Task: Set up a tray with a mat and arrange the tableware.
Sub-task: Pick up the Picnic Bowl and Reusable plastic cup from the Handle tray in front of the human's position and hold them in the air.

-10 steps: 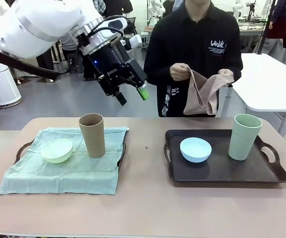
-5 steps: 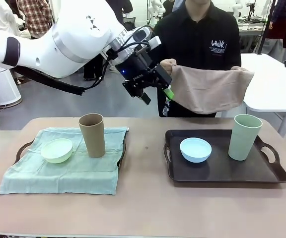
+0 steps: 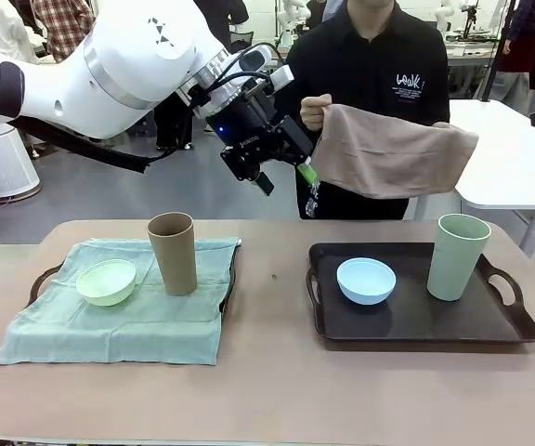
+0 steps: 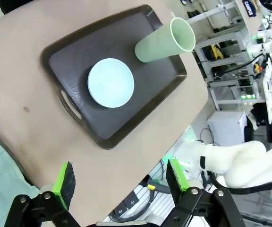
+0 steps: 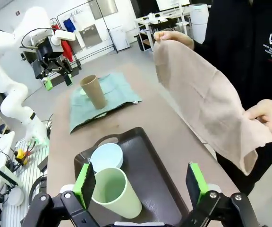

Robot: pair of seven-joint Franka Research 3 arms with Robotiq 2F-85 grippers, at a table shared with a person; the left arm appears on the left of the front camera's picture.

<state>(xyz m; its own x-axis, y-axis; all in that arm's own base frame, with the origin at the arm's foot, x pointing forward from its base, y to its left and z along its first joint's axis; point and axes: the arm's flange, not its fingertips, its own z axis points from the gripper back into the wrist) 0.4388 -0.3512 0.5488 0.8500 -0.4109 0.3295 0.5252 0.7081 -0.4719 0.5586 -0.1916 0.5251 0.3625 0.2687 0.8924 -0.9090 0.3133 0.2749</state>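
Note:
A person across the table holds a tan mat [image 3: 393,153] spread out by its top corners, above the far edge. My left gripper [image 3: 284,178] hangs open in the air just left of the mat and of the hand [image 3: 316,112] holding its corner. On the dark tray [image 3: 416,325] at the right stand a light blue bowl [image 3: 366,280] and a pale green cup [image 3: 458,256]. The left tray [image 3: 40,279] carries a green mat [image 3: 137,321], a pale green bowl [image 3: 106,282] and a tan-brown cup [image 3: 173,253]. My right gripper [image 5: 140,183] is open above the pale green cup [image 5: 114,194], with the tan mat [image 5: 202,104] ahead of it.
A white table [image 3: 514,158] stands behind the person at the right. The left wrist view looks down on the dark tray [image 4: 74,47], the blue bowl [image 4: 111,82] and the green cup [image 4: 166,40], with bare tabletop [image 4: 27,94] beside them.
The person has unfolded the tan mat and spread it wide. My left gripper has swung right towards the mat's left corner, then eased slightly back. The tableware has not moved.

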